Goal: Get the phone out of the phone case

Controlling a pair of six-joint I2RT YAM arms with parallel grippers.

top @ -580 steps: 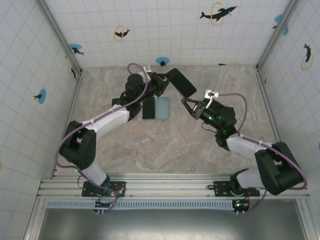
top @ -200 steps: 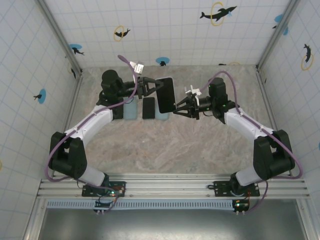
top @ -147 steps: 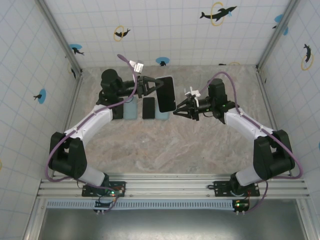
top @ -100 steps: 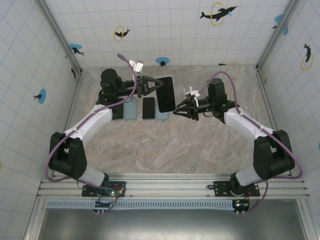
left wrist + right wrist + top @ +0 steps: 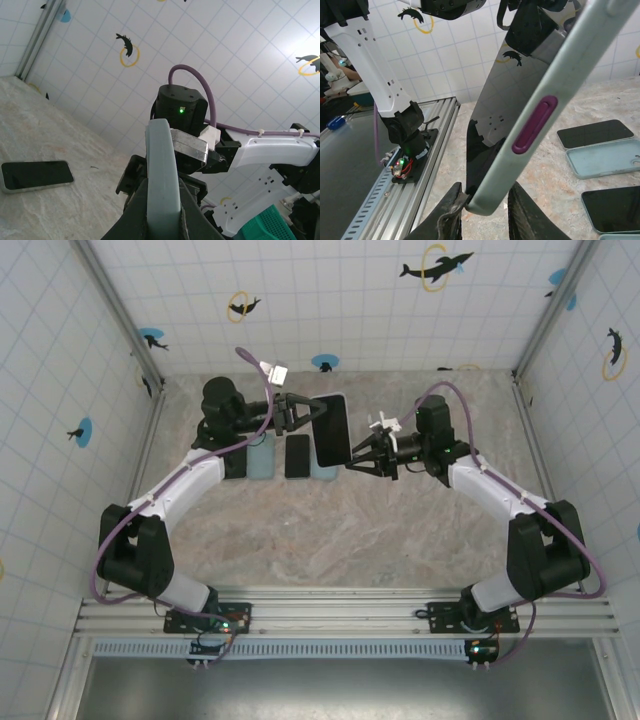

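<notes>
The lower corner of the pale phone case (image 5: pixel 559 70), tilted with its purple side button (image 5: pixel 535 125) facing me, sits between the fingers of my end effector (image 5: pixel 485 206). On the worktop (image 5: pixel 540 172) to the right lie a dark phone (image 5: pixel 595 132), a pale blue case (image 5: pixel 606 158) and a second dark phone (image 5: pixel 612 202).

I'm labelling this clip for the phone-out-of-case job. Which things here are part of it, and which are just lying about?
In the job: cased phone, held up off the table; left gripper, clamped on it; right gripper, at its corner.

Lying about: black phone on the table; blue case; second blue case.
</notes>
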